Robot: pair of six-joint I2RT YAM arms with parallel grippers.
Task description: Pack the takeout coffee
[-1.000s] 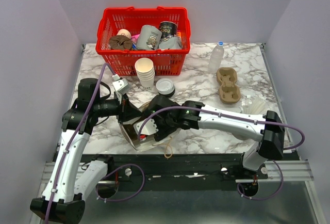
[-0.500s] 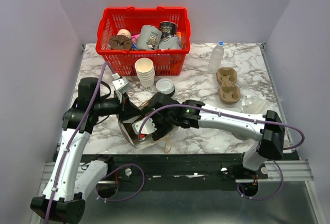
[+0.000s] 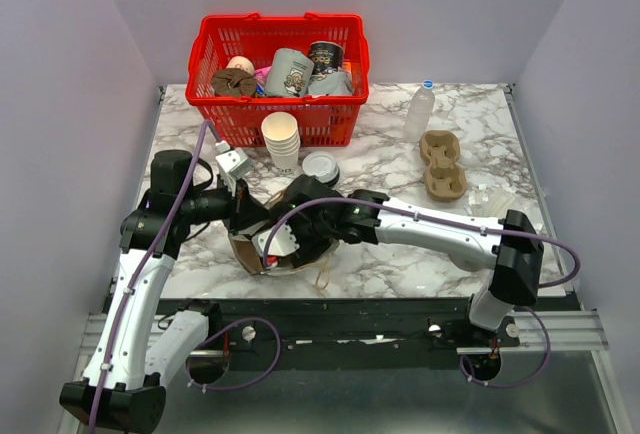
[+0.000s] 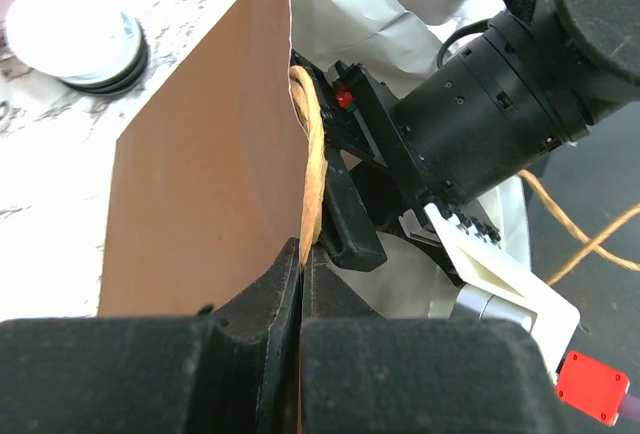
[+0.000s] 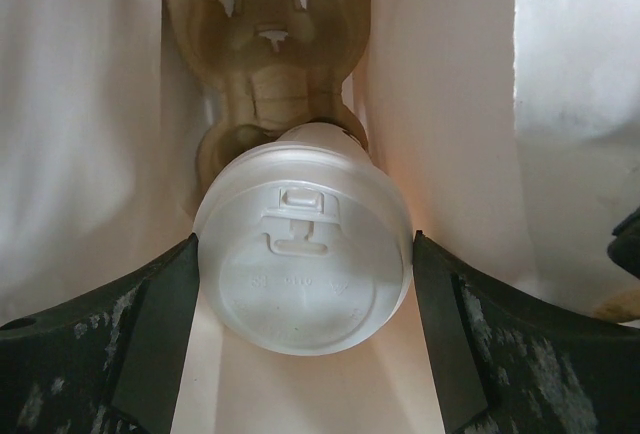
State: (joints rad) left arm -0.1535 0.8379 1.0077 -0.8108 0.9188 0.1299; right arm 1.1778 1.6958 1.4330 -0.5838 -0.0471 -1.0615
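Takeout coffee (image 5: 303, 264), bagged

Lidded cup inside brown paper bag (image 4: 200, 174), over pulp carrier (image 5: 265, 44), grasped by right fingers (image 5: 150, 334). Left fingers (image 4: 260, 304) clenched on bag rim. Red basket (image 3: 205, 54) of mugs (image 3: 290, 72) behind; cup stack (image 3: 281, 139) beside it.

Seen from above, the paper bag (image 3: 245, 254) swallows the right gripper (image 5: 303, 284) and the cup (image 5: 303, 244); on the right wrist camera, the carrier (image 5: 268, 44) runs off the top edge.

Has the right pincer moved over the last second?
Yes. Seen from above, the right pincer, gripping the white lidded paper cup, has shifted left, further into the brown paper bag, judged against the fixed stack of white round lids.
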